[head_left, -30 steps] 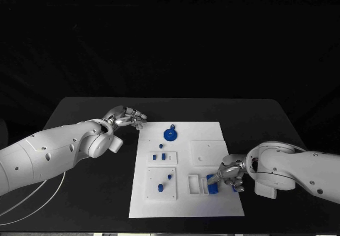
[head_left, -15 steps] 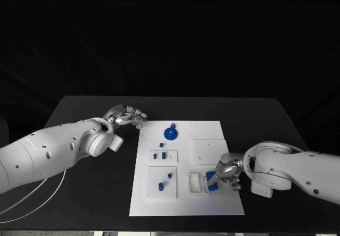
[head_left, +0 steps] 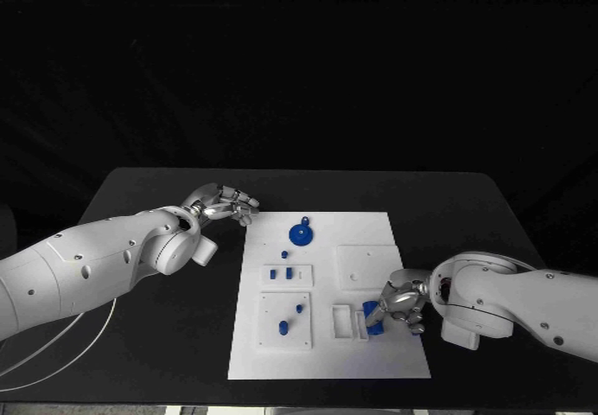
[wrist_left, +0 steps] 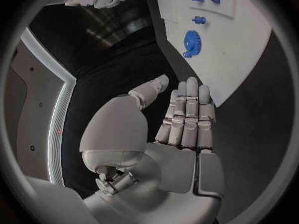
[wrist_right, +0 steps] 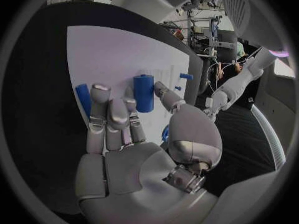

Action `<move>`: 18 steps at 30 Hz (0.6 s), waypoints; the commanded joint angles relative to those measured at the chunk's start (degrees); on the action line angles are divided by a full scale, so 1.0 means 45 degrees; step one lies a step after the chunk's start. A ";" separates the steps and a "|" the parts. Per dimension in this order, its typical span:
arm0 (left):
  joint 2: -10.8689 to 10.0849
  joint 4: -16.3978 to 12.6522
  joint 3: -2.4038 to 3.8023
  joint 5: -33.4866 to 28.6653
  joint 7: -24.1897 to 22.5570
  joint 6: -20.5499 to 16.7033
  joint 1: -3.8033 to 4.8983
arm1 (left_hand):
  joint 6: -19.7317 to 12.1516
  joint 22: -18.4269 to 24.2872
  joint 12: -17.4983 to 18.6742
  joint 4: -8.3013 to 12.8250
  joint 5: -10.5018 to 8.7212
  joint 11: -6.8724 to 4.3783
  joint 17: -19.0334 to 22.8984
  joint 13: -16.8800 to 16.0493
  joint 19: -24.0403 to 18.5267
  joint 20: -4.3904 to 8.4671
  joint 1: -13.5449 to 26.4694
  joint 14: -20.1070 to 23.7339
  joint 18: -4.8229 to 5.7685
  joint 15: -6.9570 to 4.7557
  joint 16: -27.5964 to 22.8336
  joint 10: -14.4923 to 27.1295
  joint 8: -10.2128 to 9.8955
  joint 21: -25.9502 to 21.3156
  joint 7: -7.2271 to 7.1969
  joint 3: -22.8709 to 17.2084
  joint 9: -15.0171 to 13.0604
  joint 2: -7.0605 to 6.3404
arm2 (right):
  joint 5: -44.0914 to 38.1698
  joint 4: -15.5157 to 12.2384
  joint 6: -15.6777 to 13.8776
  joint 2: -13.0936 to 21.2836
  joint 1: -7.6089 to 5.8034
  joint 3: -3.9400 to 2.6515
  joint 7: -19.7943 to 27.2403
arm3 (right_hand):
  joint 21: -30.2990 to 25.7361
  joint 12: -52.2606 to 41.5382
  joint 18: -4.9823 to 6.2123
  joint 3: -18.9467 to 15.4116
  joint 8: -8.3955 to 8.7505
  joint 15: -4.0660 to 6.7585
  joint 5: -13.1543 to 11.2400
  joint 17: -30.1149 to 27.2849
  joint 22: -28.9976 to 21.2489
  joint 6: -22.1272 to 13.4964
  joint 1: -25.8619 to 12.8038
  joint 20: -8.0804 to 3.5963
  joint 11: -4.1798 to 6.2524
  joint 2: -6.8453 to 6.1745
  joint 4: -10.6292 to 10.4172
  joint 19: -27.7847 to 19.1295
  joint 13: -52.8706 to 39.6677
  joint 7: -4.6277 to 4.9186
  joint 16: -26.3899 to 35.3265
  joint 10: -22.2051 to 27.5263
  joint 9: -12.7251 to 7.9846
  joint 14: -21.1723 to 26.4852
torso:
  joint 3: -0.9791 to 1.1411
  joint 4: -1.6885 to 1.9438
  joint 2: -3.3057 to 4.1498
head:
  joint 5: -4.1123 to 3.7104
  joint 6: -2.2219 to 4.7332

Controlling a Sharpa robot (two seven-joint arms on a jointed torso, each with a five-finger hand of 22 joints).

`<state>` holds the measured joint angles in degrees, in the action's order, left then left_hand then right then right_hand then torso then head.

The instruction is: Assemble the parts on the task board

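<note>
A blue block [head_left: 370, 318] sits at the lower right of the white task board [head_left: 374, 232], beside a small white raised fixture [head_left: 341, 321], and the right hand [head_left: 399, 308] is closed around it; in the right wrist view the thumb and a finger [wrist_right: 99, 102] flank the upright blue block [wrist_right: 143, 93], with a second blue piece [wrist_right: 82, 97] just beside the other fingers. The grip from the side probably leaves the block's lower end free to go down into the fixture. Further up the board lie a blue gear [head_left: 299, 234], a pair of small blue pieces [head_left: 282, 275] on a raised oblong plate, and two more [head_left: 289, 320] on the lower left plate. The left hand [head_left: 225, 207] hovers over the black table [head_left: 149, 199] just off the board's upper left corner, holding nothing, its fingers [wrist_left: 187, 112] straight and together in its wrist view, seemingly parked clear. The right hand works close to the board's right edge, with bare table beyond it.
</note>
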<state>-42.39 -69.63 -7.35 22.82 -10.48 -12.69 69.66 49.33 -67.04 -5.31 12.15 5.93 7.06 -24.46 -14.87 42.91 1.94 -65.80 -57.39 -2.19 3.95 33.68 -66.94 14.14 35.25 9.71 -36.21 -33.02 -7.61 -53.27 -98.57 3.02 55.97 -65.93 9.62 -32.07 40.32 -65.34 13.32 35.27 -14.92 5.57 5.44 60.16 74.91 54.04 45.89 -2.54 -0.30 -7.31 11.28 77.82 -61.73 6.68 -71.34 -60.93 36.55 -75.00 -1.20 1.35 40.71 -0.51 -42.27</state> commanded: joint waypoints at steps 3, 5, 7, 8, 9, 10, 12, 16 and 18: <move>0.0013 -0.0034 0.0004 -0.0083 -0.0095 0.0085 0.0005 | -0.0093 -0.0015 0.0085 -0.0057 -0.0057 0.0016 -0.0026 0.0019 -0.0013 -0.0080 0.0094 -0.0056 -0.0155 0.0042 -0.0050 0.0084 0.0062 -0.0057 0.0015 0.0012 0.0016 -0.0011 | 0.0609 -0.0186 -0.0369 0.0231 0.0029 0.0054 -0.0012 | 0.0061 0.0099 0.0372 -0.0080 -0.0074 0.0121 0.0034 0.0020 0.0221 0.0198 -0.0202 0.0052 0.0051 0.0077 -0.0024 0.0014 -0.0039 -0.0042 0.0067 -0.0123 -0.0658 0.0014 | 0.0005 -0.0002 -0.0004 | 0.0021 0.0021; 0.0020 -0.0035 0.0004 -0.0083 -0.0094 0.0093 0.0005 | -0.0093 -0.0016 0.0085 -0.0057 -0.0057 0.0016 -0.0028 0.0019 -0.0013 -0.0080 0.0093 -0.0057 -0.0155 0.0042 -0.0051 0.0084 0.0063 -0.0058 0.0014 0.0011 0.0016 -0.0012 | 0.0961 -0.0304 -0.0432 0.0292 -0.0051 0.0053 0.0011 | 0.0064 0.0125 0.0372 -0.0108 -0.0078 0.0136 0.0027 0.0021 0.0217 0.0239 -0.0312 0.0056 0.0062 0.0083 -0.0078 0.0009 -0.0057 -0.0059 0.0075 -0.0147 -0.0663 0.0010 | 0.0002 0.0001 -0.0005 | 0.0049 0.0034; 0.0023 -0.0035 0.0003 -0.0083 -0.0084 0.0118 0.0005 | -0.0093 -0.0017 0.0085 -0.0058 -0.0056 0.0016 -0.0031 0.0019 -0.0012 -0.0080 0.0092 -0.0057 -0.0155 0.0042 -0.0053 0.0084 0.0063 -0.0059 0.0014 0.0010 0.0017 -0.0011 | 0.1217 -0.0413 -0.0487 0.0311 -0.0136 0.0053 0.0051 | 0.0064 0.0160 0.0372 -0.0176 -0.0079 0.0147 -0.0033 0.0022 0.0209 0.0283 -0.0546 0.0066 0.0075 0.0031 -0.0213 0.0002 -0.0077 -0.0071 0.0085 -0.0170 -0.0672 0.0009 | 0.0000 0.0003 -0.0006 | 0.0074 0.0042; 0.0020 -0.0035 0.0003 -0.0083 -0.0082 0.0131 0.0005 | -0.0093 -0.0017 0.0085 -0.0058 -0.0056 0.0016 -0.0031 0.0019 -0.0012 -0.0080 0.0092 -0.0057 -0.0155 0.0042 -0.0054 0.0084 0.0063 -0.0059 0.0014 0.0010 0.0017 -0.0012 | 0.1290 -0.0462 -0.0527 0.0314 -0.0175 0.0053 0.0066 | 0.0062 0.0175 0.0372 -0.0185 -0.0077 0.0154 -0.0055 0.0023 0.0206 0.0299 -0.0624 0.0062 0.0085 -0.0002 -0.0263 -0.0003 -0.0089 -0.0077 0.0090 -0.0181 -0.0677 0.0009 | 0.0001 0.0004 -0.0007 | 0.0078 0.0045; 0.0021 -0.0035 0.0000 -0.0083 -0.0082 0.0134 0.0005 | -0.0093 -0.0017 0.0085 -0.0058 -0.0057 0.0016 -0.0032 0.0019 -0.0012 -0.0080 0.0092 -0.0057 -0.0155 0.0042 -0.0054 0.0084 0.0063 -0.0059 0.0014 0.0010 0.0017 -0.0012 | 0.1362 -0.0511 -0.0575 0.0317 -0.0221 0.0053 0.0076 | 0.0063 0.0184 0.0372 -0.0185 -0.0077 0.0160 -0.0063 0.0025 0.0205 0.0312 -0.0656 0.0057 0.0090 -0.0023 -0.0282 -0.0005 -0.0097 -0.0083 0.0091 -0.0188 -0.0679 0.0006 | 0.0000 0.0004 -0.0006 | 0.0085 0.0044; 0.0027 -0.0035 0.0000 -0.0083 -0.0084 0.0136 0.0005 | -0.0094 -0.0019 0.0086 -0.0062 -0.0058 0.0016 -0.0037 0.0019 -0.0013 -0.0081 0.0097 -0.0058 -0.0154 0.0042 -0.0058 0.0084 0.0064 -0.0061 0.0014 0.0013 0.0017 -0.0017 | 0.1435 -0.0544 -0.0575 0.0317 -0.0268 0.0051 0.0078 | 0.0064 0.0190 0.0372 -0.0180 -0.0078 0.0164 -0.0065 0.0026 0.0204 0.0323 -0.0671 0.0054 0.0094 -0.0033 -0.0294 -0.0006 -0.0103 -0.0087 0.0092 -0.0193 -0.0680 0.0005 | 0.0001 0.0001 -0.0006 | 0.0094 0.0055; 0.0029 -0.0037 -0.0001 -0.0083 -0.0084 0.0134 0.0005 | -0.0094 -0.0023 0.0086 -0.0069 -0.0060 0.0018 -0.0045 0.0019 -0.0013 -0.0082 0.0104 -0.0058 -0.0153 0.0043 -0.0065 0.0084 0.0065 -0.0063 0.0015 0.0017 0.0018 -0.0023 | 0.1604 -0.0572 -0.0559 0.0288 -0.0330 0.0051 0.0075 | 0.0067 0.0209 0.0372 -0.0166 -0.0080 0.0174 -0.0071 0.0028 0.0202 0.0354 -0.0727 0.0045 0.0107 -0.0047 -0.0342 -0.0006 -0.0121 -0.0099 0.0097 -0.0209 -0.0684 0.0003 | 0.0001 -0.0001 -0.0002 | 0.0118 0.0066; 0.0014 -0.0040 -0.0002 -0.0083 -0.0077 0.0138 0.0005 | -0.0095 -0.0025 0.0087 -0.0072 -0.0060 0.0018 -0.0051 0.0020 -0.0013 -0.0083 0.0105 -0.0058 -0.0153 0.0044 -0.0070 0.0085 0.0066 -0.0065 0.0015 0.0017 0.0019 -0.0026 | 0.1636 -0.0662 -0.0584 0.0165 -0.0338 0.0051 0.0103 | 0.0069 0.0236 0.0372 -0.0151 -0.0079 0.0186 -0.0076 0.0031 0.0199 0.0385 -0.0804 0.0038 0.0118 -0.0056 -0.0404 -0.0011 -0.0145 -0.0110 0.0103 -0.0225 -0.0691 0.0001 | -0.0013 0.0007 -0.0003 | 0.0132 0.0071; 0.0003 -0.0045 -0.0002 -0.0083 -0.0076 0.0140 0.0005 | -0.0096 -0.0026 0.0087 -0.0074 -0.0060 0.0018 -0.0054 0.0020 -0.0013 -0.0083 0.0105 -0.0058 -0.0153 0.0044 -0.0072 0.0085 0.0066 -0.0066 0.0015 0.0017 0.0019 -0.0027 | 0.1590 -0.0696 -0.0629 0.0078 -0.0338 0.0051 0.0109 | 0.0070 0.0246 0.0372 -0.0141 -0.0081 0.0191 -0.0066 0.0032 0.0199 0.0400 -0.0822 0.0035 0.0123 -0.0048 -0.0422 -0.0012 -0.0153 -0.0115 0.0106 -0.0230 -0.0693 0.0000 | -0.0010 0.0005 0.0009 | 0.0162 0.0050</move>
<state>-42.41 -69.65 -7.38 22.80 -10.43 -12.66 69.66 49.33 -67.09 -5.31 12.15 5.93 7.05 -24.61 -14.87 42.91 1.94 -65.80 -57.39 -2.19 3.95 33.68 -66.94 14.14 35.25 9.71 -36.21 -33.03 -7.61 -47.46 -101.51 0.64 56.54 -67.48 9.84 -32.03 40.31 -64.46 13.33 34.58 -15.08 5.94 5.32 60.25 74.91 55.50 42.85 -2.53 0.21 -7.39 9.77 77.81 -62.44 6.17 -71.12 -61.44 33.44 -75.04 -1.20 1.34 40.69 0.09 -41.95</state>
